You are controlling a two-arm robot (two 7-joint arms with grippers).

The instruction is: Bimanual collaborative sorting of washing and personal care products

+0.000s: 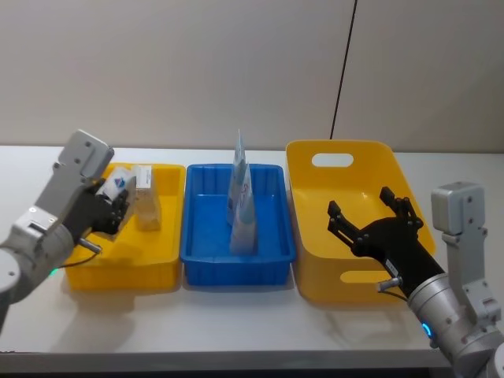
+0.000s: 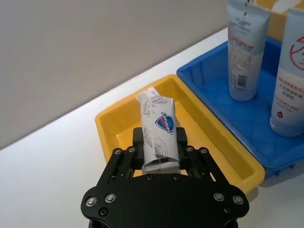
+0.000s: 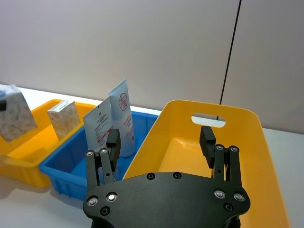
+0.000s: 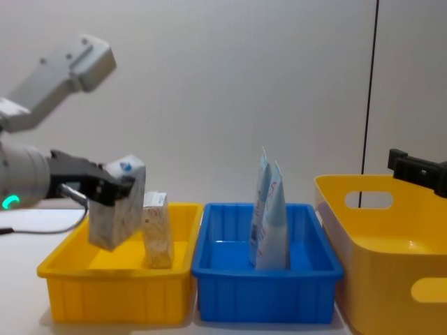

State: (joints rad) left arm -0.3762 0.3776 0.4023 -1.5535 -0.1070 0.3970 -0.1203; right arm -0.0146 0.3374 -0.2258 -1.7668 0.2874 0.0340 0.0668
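your left gripper clamped a pack above the left bin — released tilted, it could topple the standing pack; right gripper hovered wide open.

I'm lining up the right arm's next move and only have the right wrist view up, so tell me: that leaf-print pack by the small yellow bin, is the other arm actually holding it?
Observer: Yes. The left wrist view shows the left gripper with its jaws shut on that leaf-print pack.
Operator: How much of it is in the jaws?
Observer: Just one end; most of the pack sticks out beyond them.
Operator: Is it down in the bin?
Observer: Not resting, it seems. In the chest view it hangs tilted over the small yellow bin, its low corner higher than the base of the second pack standing inside.
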